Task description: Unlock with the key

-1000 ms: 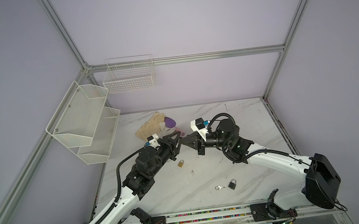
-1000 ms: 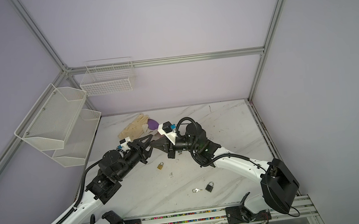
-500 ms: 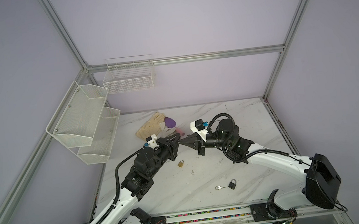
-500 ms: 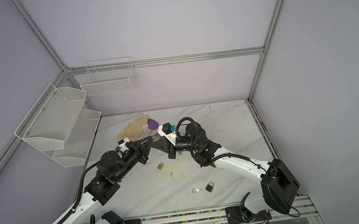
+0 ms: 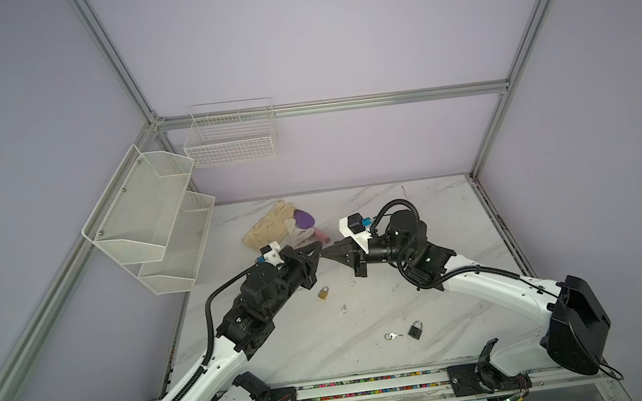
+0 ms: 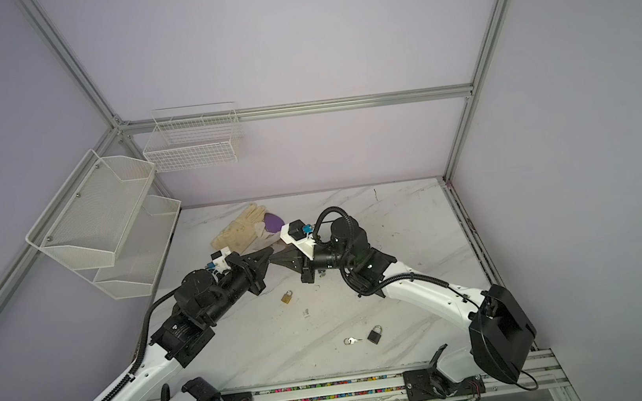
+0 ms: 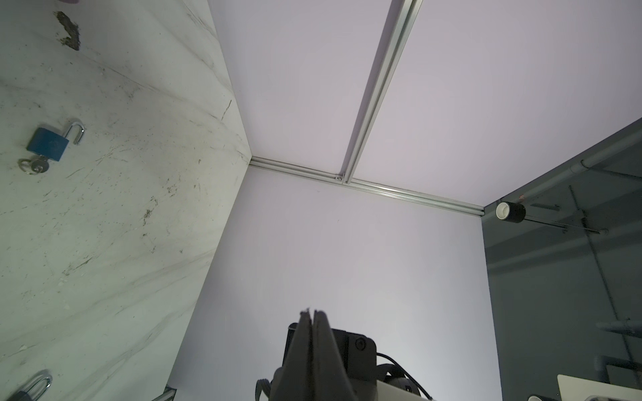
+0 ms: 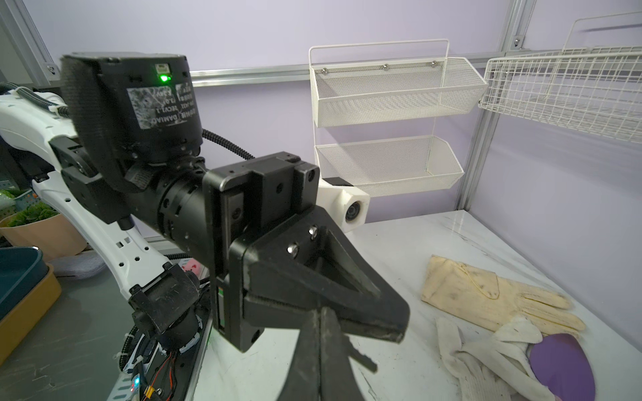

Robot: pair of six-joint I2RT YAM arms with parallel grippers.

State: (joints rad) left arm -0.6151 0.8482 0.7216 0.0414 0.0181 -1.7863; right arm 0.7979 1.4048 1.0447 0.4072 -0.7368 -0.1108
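Silver on white marble, and nearest the front edge of the table (image 5: 456, 210), there's the key (image 5: 393, 336). It lies flat with its ring end out and its other end pointing at the black padlock (image 5: 415, 330), a small gap between them, so the blade isn't in the keyway. It looks a light, thin, stiff thing, likely to skate on that polished top, so the bow by the ring is the place to pinch, blade left free. The lock should be dense, hard and smooth-sided: clamp across its flat faces, clear of shackle and keyway. Further in, a brass padlock (image 5: 323, 292) sits alone. Above and beyond it the left gripper (image 5: 318, 247) and right gripper (image 5: 326, 252) meet tip to tip, each with fingers pressed together, nothing visibly between them. Farthest back lie the gloves (image 5: 269, 228).
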